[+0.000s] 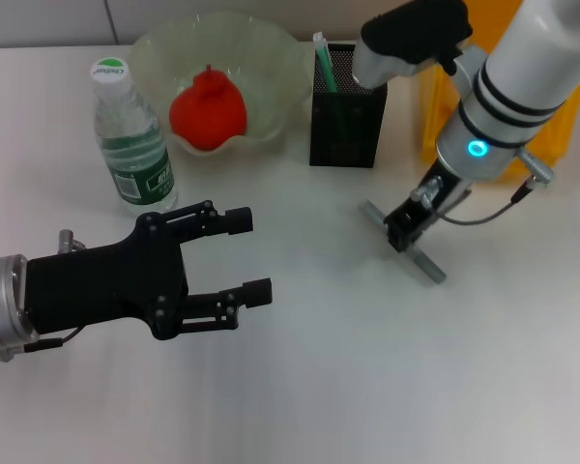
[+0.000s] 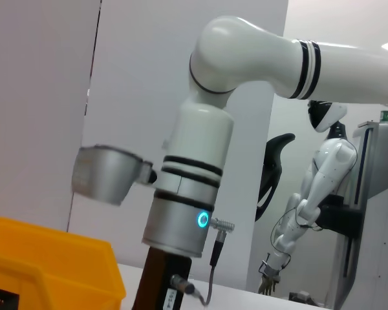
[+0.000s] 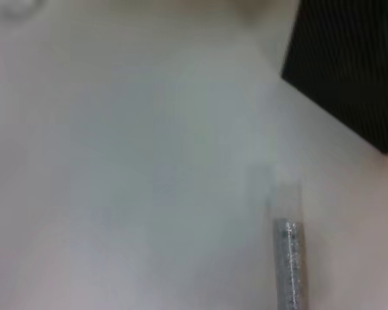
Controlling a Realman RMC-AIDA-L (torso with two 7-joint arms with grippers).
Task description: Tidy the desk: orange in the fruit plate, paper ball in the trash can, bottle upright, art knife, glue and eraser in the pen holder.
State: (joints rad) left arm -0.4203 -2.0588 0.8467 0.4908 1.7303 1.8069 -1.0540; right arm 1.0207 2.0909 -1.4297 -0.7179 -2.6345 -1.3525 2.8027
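Note:
The orange (image 1: 208, 114) lies in the fruit plate (image 1: 271, 58) at the back. Left of the plate, the bottle (image 1: 130, 145) stands upright. A grey art knife (image 1: 431, 267) is held just above the desk in front of the pen holder (image 1: 348, 111). My right gripper (image 1: 404, 230) is down on the knife's middle, shut on it. The knife's silver end (image 3: 288, 265) shows near the pen holder (image 3: 349, 64) in the right wrist view. My left gripper (image 1: 251, 256) hovers open at the front left, holding nothing. The paper ball, glue and eraser are out of view.
The yellow trash can (image 1: 433, 116) stands at the back right, mostly behind my right arm, and its corner (image 2: 52, 265) shows in the left wrist view. A green-and-white stick (image 1: 324, 60) pokes out of the pen holder. White desk stretches across the front and middle.

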